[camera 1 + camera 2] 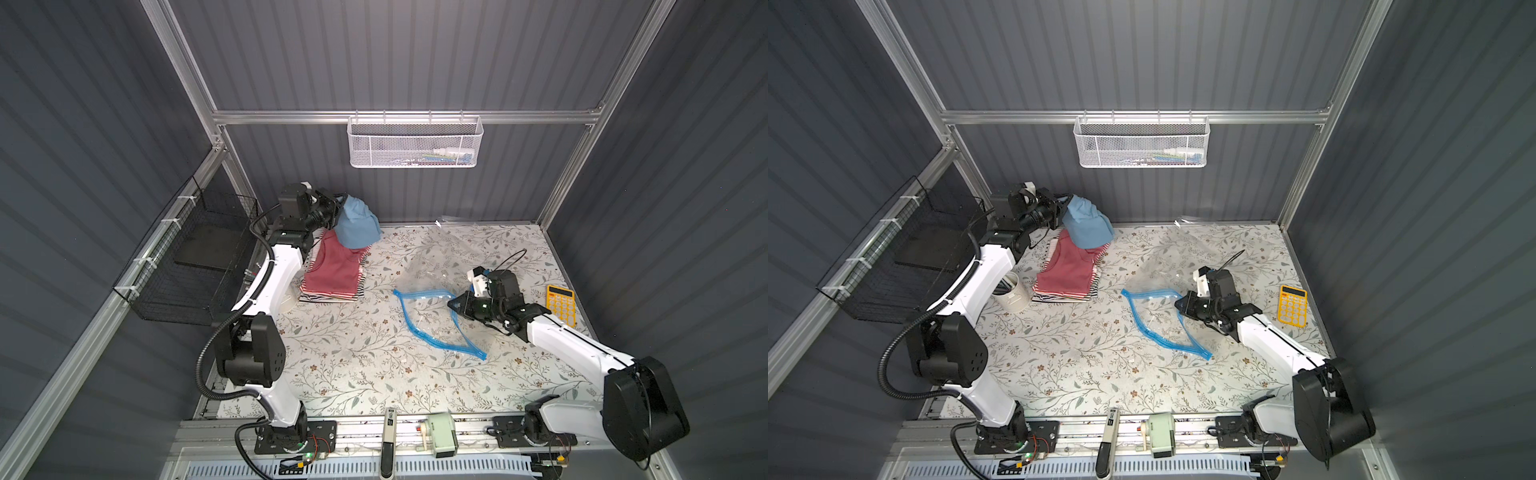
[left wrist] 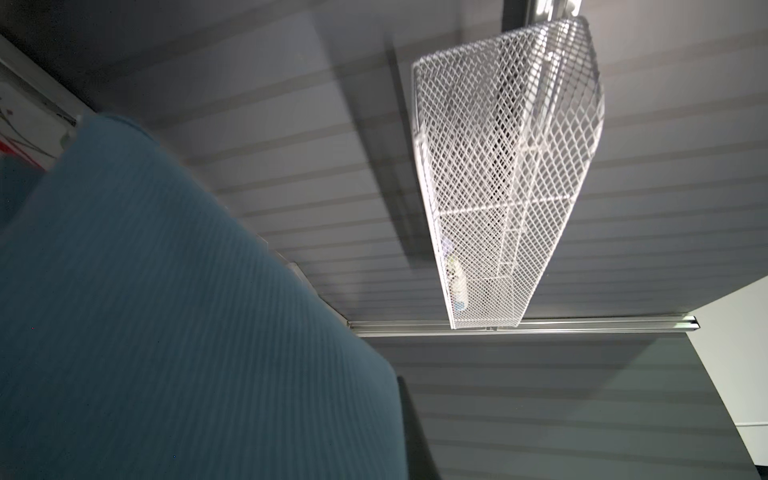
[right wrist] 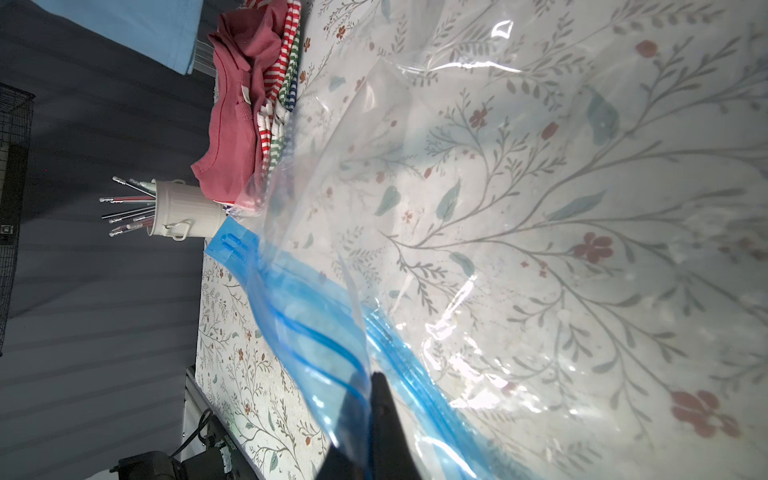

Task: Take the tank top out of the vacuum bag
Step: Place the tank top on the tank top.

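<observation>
Grey ribbed walls (image 1: 415, 54), aluminium frame (image 1: 374, 117), floral tabletop (image 1: 353, 353).

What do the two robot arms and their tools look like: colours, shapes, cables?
Both arms have white link shells and black joint housings. The left arm carries a black corrugated hose; the right arm shows a thin black cable. The right tool is black and tapers to a point.

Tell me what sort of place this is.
Likely a robot test cell dressed as a home tabletop: grey ribbed wall panels in an aluminium frame, a floral-print tablecloth, a stack of folded clothes.
</observation>
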Controlling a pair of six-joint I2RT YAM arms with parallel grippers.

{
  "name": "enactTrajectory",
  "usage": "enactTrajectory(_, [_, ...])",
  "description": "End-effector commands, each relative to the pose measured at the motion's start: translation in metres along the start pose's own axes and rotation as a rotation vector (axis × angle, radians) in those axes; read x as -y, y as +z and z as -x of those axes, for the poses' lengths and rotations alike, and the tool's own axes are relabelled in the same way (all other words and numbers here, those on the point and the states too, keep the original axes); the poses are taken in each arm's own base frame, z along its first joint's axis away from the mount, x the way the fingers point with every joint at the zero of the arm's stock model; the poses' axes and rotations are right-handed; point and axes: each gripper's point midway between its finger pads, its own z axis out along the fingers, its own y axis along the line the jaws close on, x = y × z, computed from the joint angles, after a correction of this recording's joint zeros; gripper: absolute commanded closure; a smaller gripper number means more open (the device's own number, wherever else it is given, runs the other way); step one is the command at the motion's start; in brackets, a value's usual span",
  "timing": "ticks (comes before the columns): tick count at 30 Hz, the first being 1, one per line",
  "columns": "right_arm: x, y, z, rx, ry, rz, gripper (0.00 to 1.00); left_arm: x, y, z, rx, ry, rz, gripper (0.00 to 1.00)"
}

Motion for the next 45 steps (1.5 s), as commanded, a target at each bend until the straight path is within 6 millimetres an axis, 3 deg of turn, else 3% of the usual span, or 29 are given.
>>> enactTrajectory(1, [-0.005, -0.002, 0.008, 0.019, -0.017, 0.010, 1.00, 0.015, 0.009, 0.011, -0.023, 0.056, -0.068, 1.00])
enactTrajectory(16, [0.001, 0.010, 0.013, -0.006, -0.010, -0.009, 1.00, 0.012, 0.041, 0.066, 0.005, 0.138, -0.095, 1.00])
enactTrajectory(22, [-0.002, 0.013, 0.016, -0.017, -0.004, 0.000, 1.00, 0.000, 0.054, 0.082, 0.027, 0.222, -0.058, 1.00])
enactTrajectory(31, [0.004, 0.015, 0.014, -0.025, 0.004, -0.020, 1.00, -0.020, 0.074, 0.090, 0.017, 0.204, -0.048, 1.00])
enactTrajectory(45, [0.005, 0.016, 0.013, -0.024, 0.011, -0.015, 1.00, -0.030, 0.078, 0.098, 0.016, 0.205, -0.023, 1.00])
